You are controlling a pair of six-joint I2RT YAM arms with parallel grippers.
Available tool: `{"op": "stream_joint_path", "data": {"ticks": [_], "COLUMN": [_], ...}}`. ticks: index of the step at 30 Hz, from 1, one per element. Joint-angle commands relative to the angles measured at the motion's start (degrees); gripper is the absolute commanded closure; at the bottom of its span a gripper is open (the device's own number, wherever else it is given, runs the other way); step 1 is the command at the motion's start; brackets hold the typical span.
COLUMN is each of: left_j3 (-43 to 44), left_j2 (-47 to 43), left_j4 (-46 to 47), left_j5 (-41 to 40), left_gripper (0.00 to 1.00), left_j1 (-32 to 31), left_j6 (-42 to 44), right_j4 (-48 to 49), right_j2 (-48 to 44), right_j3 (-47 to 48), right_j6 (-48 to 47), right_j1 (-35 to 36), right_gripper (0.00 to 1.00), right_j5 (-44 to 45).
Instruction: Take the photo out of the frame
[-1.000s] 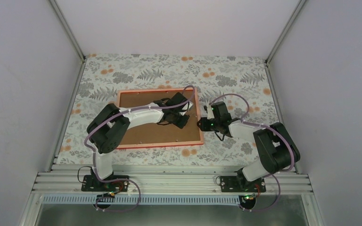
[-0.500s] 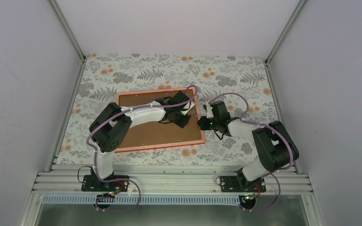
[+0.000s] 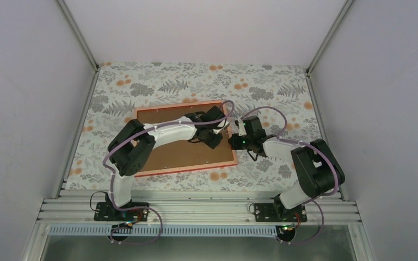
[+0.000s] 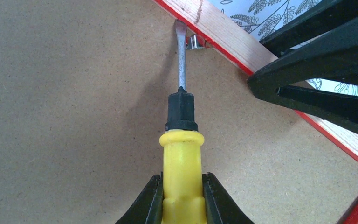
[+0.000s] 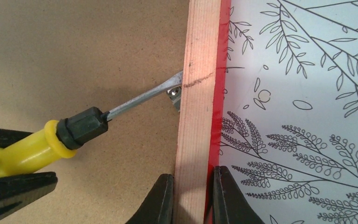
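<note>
The frame [image 3: 158, 163] lies face down, its brown back board [image 4: 74, 116] up and its pale wood rim [image 5: 200, 116] edged in red. The photo is hidden. My left gripper [image 4: 182, 196] is shut on a yellow-handled screwdriver [image 4: 182, 172]. The screwdriver's blade tip [image 4: 180, 32] rests at a small metal clip [image 5: 175, 95] against the frame's right rim. My right gripper [image 5: 192, 196] is shut on that rim, one finger [image 5: 161, 200] on the board side, the other on the red outer edge. Both grippers meet at the frame's right side in the top view [image 3: 226, 133].
The frame rests on a floral-patterned table cover [image 3: 261, 87]. White walls stand close on the left, back and right. An aluminium rail [image 3: 196, 209] carries both arm bases at the near edge.
My left arm has barely moved, holding the screwdriver at the frame's right rim. The right gripper has stayed on the rim.
</note>
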Motion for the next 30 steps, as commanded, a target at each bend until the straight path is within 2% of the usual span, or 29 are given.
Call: {"op": "stream_joint_path", "data": {"ticks": [1,20,30], "left_j3": [0.4,-2.2,-3.3], "left_j2": [0.9,-0.5,-3.0], "left_j4": [-5.5,-7.5,-5.8], "left_j5": [-0.8,-0.3,-0.2], "left_gripper": [0.98,0.98,0.98], "left_j1": [-2.1,-5.0,-5.1], "left_j6": [1.1,2.6,-0.6], "right_j4": [-2.2,-2.1,-1.9], "right_j2": [1.7,1.4,1.2], "right_j3": [-0.2,-0.3,-0.5], "right_j6": [-1.8,-1.7,-1.6], "right_j1": [0.4,0.4,0.4], "right_gripper": [0.96,0.96,0.96], "right_j5": [1.8,2.8,2.7]}}
